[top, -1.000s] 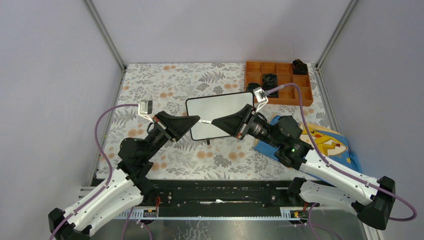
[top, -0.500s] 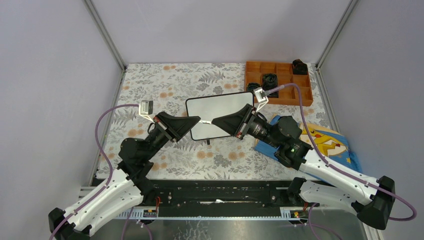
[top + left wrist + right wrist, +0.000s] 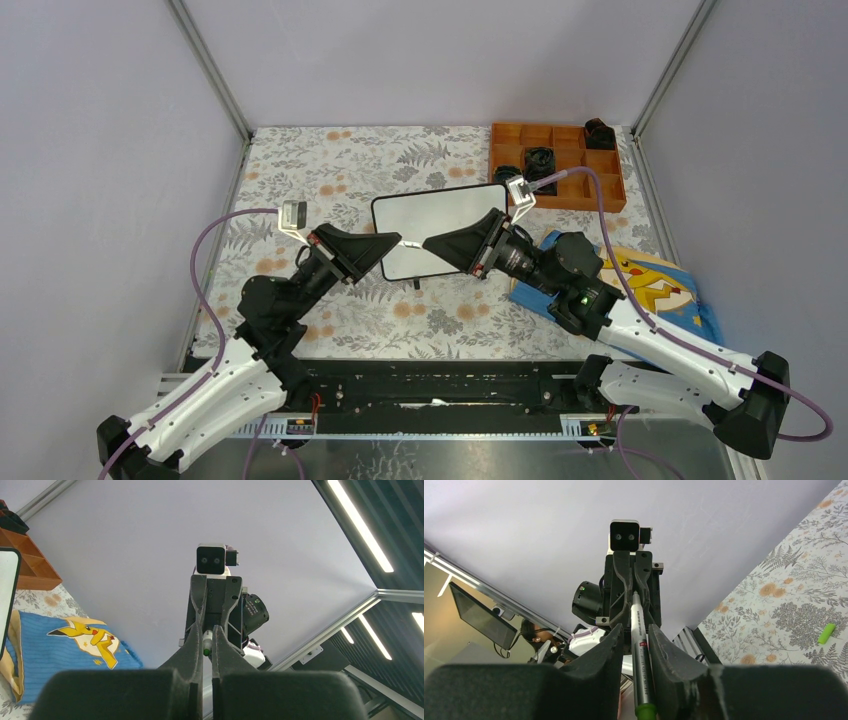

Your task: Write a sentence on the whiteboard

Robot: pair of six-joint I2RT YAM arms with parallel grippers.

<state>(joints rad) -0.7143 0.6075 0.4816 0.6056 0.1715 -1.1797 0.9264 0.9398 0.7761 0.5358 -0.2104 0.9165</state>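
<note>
I have both arms nose to nose over the whiteboard (image 3: 440,208), which lies flat on the floral tablecloth (image 3: 330,165) with its long side running left to right. I read no writing on it from above, so I judge the sentence not yet begun.

The green marker (image 3: 640,645) bridges the two hands. Its long axis runs level, left to right, roughly along the board's length and above its near half. That means it lies across the surface rather than pointing down at it.

The left gripper (image 3: 400,240) is pinched tight on one end of the marker. In its wrist view the fingers meet around a small white-and-green tip. The right gripper (image 3: 426,243) has its fingers on either side of the barrel, with a thin gap showing on one side. Whether they bear on it I cannot tell.

Both hands sit about equally near the board. What looks like the marker's green cap (image 3: 826,633) lies on the cloth.

For writing, whichever hand takes the marker has to tip it so the nib faces down at the board directly beneath.
</note>
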